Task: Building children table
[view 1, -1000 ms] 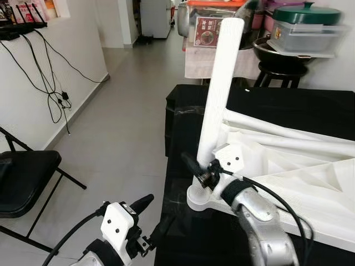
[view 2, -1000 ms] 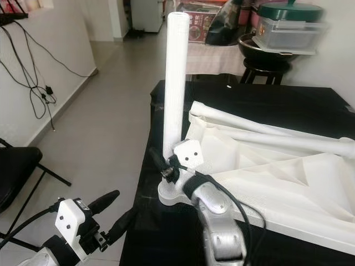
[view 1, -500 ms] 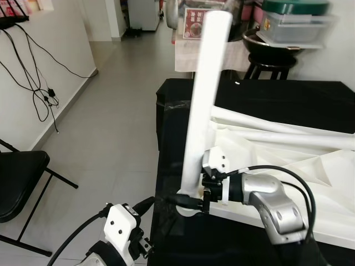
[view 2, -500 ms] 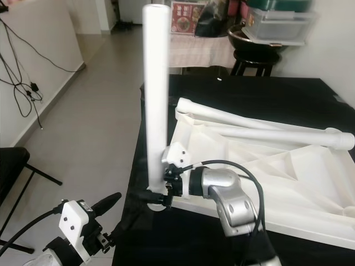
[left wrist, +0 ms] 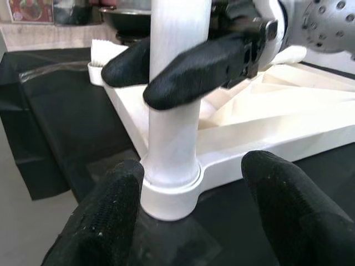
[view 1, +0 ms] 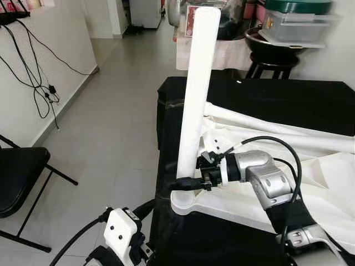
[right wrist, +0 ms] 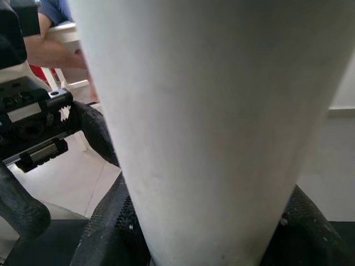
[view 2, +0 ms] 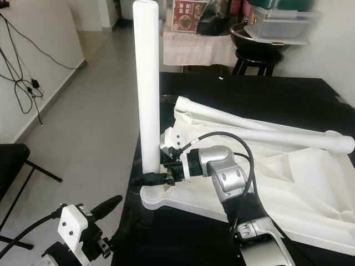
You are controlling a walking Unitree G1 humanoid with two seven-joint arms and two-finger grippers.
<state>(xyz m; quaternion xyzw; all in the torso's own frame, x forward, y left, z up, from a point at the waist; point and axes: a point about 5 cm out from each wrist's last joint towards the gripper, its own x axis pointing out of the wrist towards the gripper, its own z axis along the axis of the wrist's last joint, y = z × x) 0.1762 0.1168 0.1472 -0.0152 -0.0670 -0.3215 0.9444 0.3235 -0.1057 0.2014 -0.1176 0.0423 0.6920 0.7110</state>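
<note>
A grey tiled floor [view 1: 111, 111] runs past a white wall [view 1: 33, 72] with hanging cables [view 1: 41, 83]; a black folding chair [view 1: 16, 177] stands to my left. Ahead is a bench under a black cloth [view 1: 277, 100]. On the cloth lies the white tabletop [view 2: 299, 188], underside up, with two loose legs [view 2: 266, 133] resting across it.

At the near left corner of the tabletop, one leg [view 1: 194, 94] stands upright in its round socket [view 1: 186, 202].

My right gripper [view 1: 188, 182] reaches in from the tabletop side. Its two black fingers [left wrist: 194, 66] are closed around the lower end of the leg, just above the socket, one finger on each side.

My left gripper [view 2: 108, 219] is low, off the bench edge, near the socket but apart from it. Its fingers [left wrist: 105, 216] are spread wide, holding nothing, and point at the socket.
</note>
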